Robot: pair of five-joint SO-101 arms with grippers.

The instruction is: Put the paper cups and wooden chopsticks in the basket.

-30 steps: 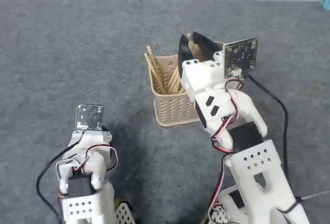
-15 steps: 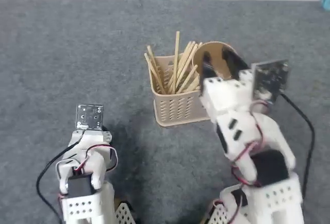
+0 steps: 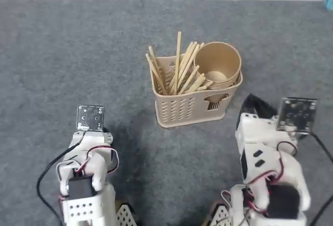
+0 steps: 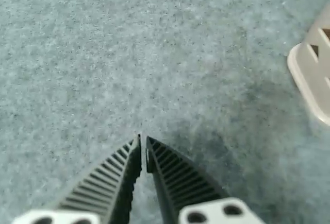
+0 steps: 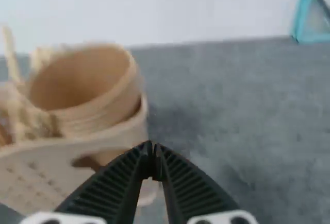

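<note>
Looking down from the high view first: the basket (image 3: 182,109) sits about mid-table on the grey carpet (image 3: 78,49), and it's already loaded. The wooden chopsticks (image 3: 179,67) stand in a loose bunch in its left half, poking up and leaning a bit. The paper cups (image 3: 221,62) are nested in a stack in the right half, tipped so the open mouth faces up toward the camera. The left arm (image 3: 86,158) is down at the near left, well apart from the basket. The right arm (image 3: 265,153) is at the near right, and the black right gripper (image 3: 253,104) sits just off the basket's near right corner, not touching it as far as I can tell. In the left wrist view, the left gripper (image 4: 143,147) has its toothed jaws pressed together with nothing between them, hanging over bare carpet, and only a corner of the basket (image 4: 314,74) peeks in at the edge. In the right wrist view, the right gripper (image 5: 152,152) is closed tight too, also on nothing, and it points at the basket (image 5: 56,162). The cup stack (image 5: 85,82) sticks up out of the basket, and the chopsticks (image 5: 15,108) next to it are blurry. There's a teal thing (image 5: 312,10) way back by the white wall (image 5: 154,7); can't tell what it is.
</note>
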